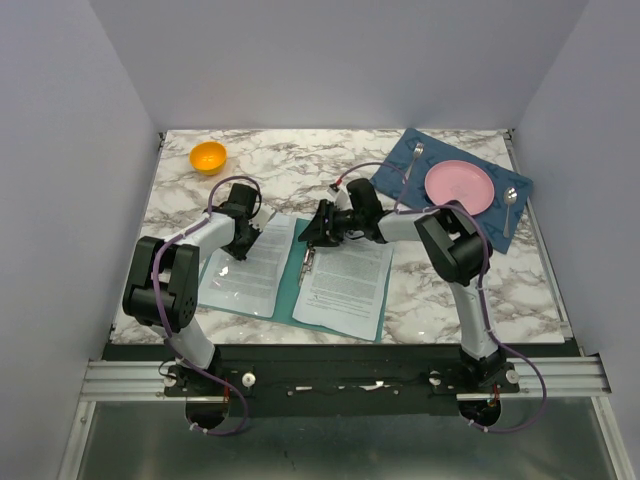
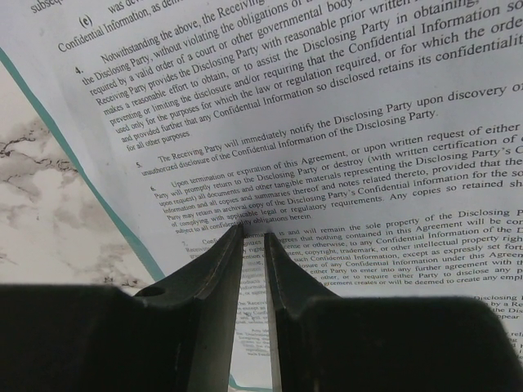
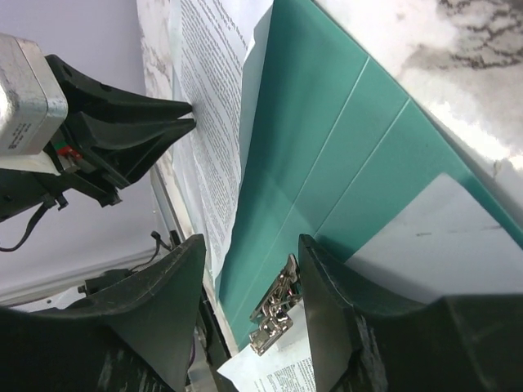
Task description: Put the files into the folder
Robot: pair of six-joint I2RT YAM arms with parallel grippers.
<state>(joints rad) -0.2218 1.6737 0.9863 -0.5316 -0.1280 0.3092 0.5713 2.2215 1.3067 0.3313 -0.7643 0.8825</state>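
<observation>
The teal folder (image 1: pixel 291 268) lies open in the middle of the table. One printed file (image 1: pixel 250 268) lies on its left half and another file (image 1: pixel 346 285) on its right half. My left gripper (image 1: pixel 240 244) has its jaws almost together, tips pressed on the left sheet (image 2: pixel 327 122); the folder's teal edge (image 2: pixel 82 181) shows beside it. My right gripper (image 1: pixel 311 238) is open over the top of the spine, jaws either side of the metal clip (image 3: pixel 278 306), holding nothing. The right wrist view shows the green inside (image 3: pixel 327 139), the left sheet (image 3: pixel 212 122) and the left gripper (image 3: pixel 189 114).
An orange bowl (image 1: pixel 208 157) stands at the back left. A dark blue placemat (image 1: pixel 396 170) at the back right carries a pink plate (image 1: pixel 459 186), a fork (image 1: pixel 415 155) and a spoon (image 1: pixel 510 200). The marble table (image 1: pixel 450 290) has walls on three sides.
</observation>
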